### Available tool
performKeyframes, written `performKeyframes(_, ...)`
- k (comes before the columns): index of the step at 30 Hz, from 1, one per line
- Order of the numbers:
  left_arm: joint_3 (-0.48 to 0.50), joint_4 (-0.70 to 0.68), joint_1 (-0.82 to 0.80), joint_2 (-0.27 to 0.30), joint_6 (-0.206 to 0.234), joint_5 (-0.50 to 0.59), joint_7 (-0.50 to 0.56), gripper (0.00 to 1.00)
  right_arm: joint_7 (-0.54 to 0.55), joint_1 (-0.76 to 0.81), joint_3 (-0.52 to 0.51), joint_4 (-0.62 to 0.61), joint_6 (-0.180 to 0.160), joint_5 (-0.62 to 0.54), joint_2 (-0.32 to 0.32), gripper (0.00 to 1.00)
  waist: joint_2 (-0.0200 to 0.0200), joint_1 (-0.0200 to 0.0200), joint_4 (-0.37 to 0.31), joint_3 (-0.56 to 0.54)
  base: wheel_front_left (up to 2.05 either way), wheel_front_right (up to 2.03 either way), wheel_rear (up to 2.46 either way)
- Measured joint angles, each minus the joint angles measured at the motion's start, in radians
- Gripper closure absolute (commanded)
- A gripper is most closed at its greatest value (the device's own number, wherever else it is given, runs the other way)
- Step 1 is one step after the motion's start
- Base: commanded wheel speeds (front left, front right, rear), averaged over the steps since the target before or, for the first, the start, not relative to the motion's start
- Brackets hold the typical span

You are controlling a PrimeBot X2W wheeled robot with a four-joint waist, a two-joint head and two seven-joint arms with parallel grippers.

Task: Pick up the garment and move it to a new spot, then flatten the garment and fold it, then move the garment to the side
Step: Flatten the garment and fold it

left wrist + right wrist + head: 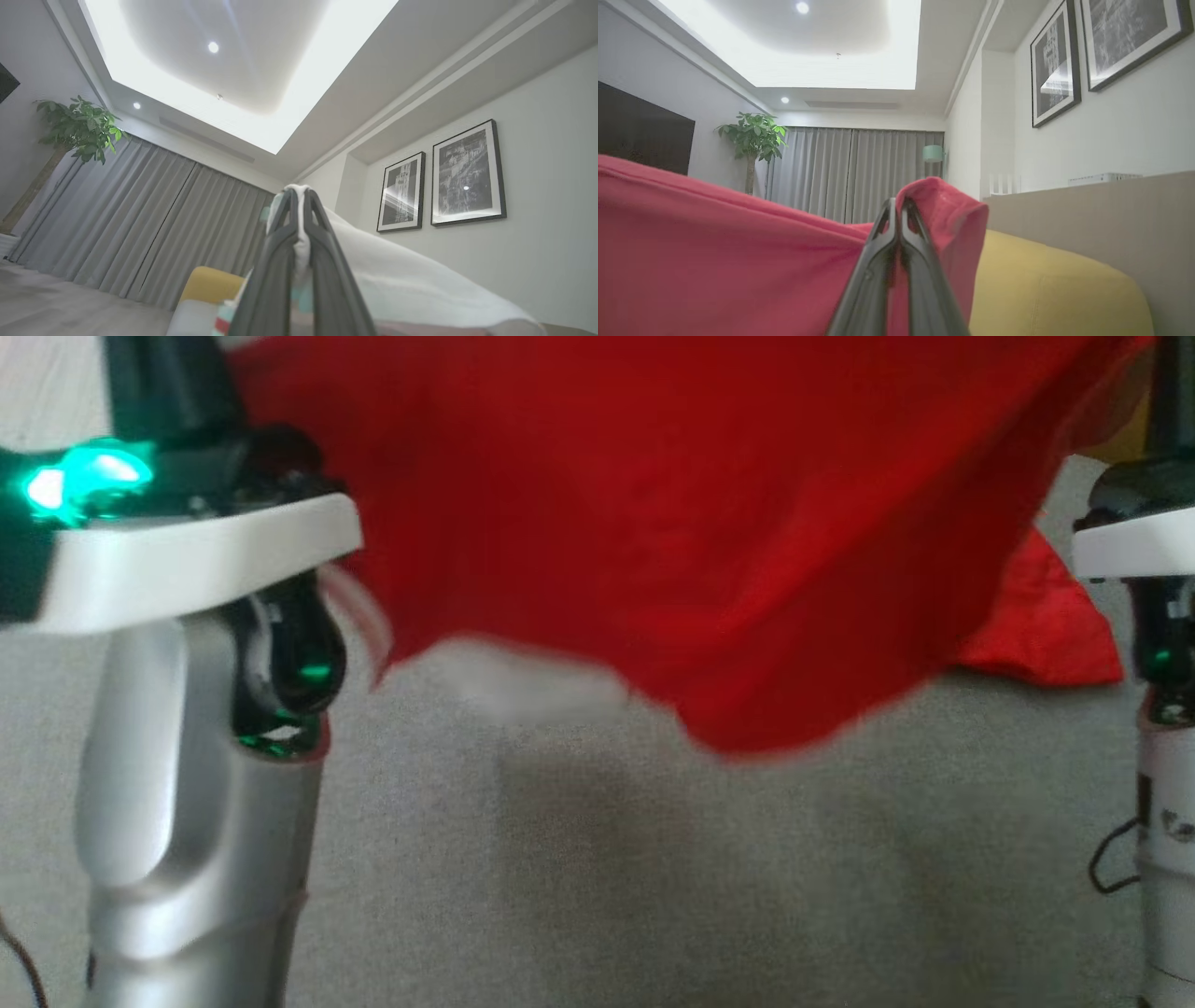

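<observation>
The garment [653, 523] is a red cloth, lifted and spread between my two arms across the top of the head view, with its lower edge hanging blurred above the grey surface [597, 877]. My left forearm [177, 803] rises at the left and my right forearm [1158, 616] at the right edge. In the right wrist view my right gripper [896, 203] is shut on a red fold of the garment [714, 256]. In the left wrist view my left gripper [299, 191] is shut on an edge of the garment [397, 280], which looks pale there.
A yellow cushion [1055, 294] lies beyond the right gripper and also shows past the left one [210, 284]. Grey curtains [140, 224], a potted plant [752, 135] and framed pictures [467, 172] line the walls. A dark cable [1111, 868] loops by my right arm.
</observation>
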Motion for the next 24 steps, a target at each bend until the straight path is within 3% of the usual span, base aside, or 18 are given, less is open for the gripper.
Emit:
performKeyframes(7, -0.012, -0.110, 0.025, 0.029, 0.016, -0.018, 0.107, 1.00, 0.086, 0.047, 0.009, -0.158, 0.000, -0.001, -0.029, 1.00, 0.0000, 0.0000, 0.011, 0.016, 0.00, 0.00, 0.00)
performKeyframes(12, -0.004, -0.074, 0.015, 0.068, 0.021, -0.018, 0.165, 1.00, 0.128, 0.074, 0.008, -0.168, 0.000, 0.020, -0.033, 1.00, 0.0000, 0.0000, 0.019, 0.070, 0.00, 0.00, 0.00)
performKeyframes(19, -0.006, 0.179, -0.225, 0.129, -0.044, -0.007, 0.207, 1.00, 0.150, -0.127, 0.047, 0.032, 0.000, 0.075, -0.048, 1.00, 0.0000, 0.0003, 0.031, 0.182, 0.00, 0.00, 0.00)
performKeyframes(24, 0.010, 0.451, -0.542, 0.163, -0.083, 0.039, 0.151, 1.00, 0.065, -0.495, 0.131, 0.325, 0.000, 0.083, -0.057, 1.00, -0.0001, 0.0005, 0.035, 0.295, 0.00, 0.00, 0.00)
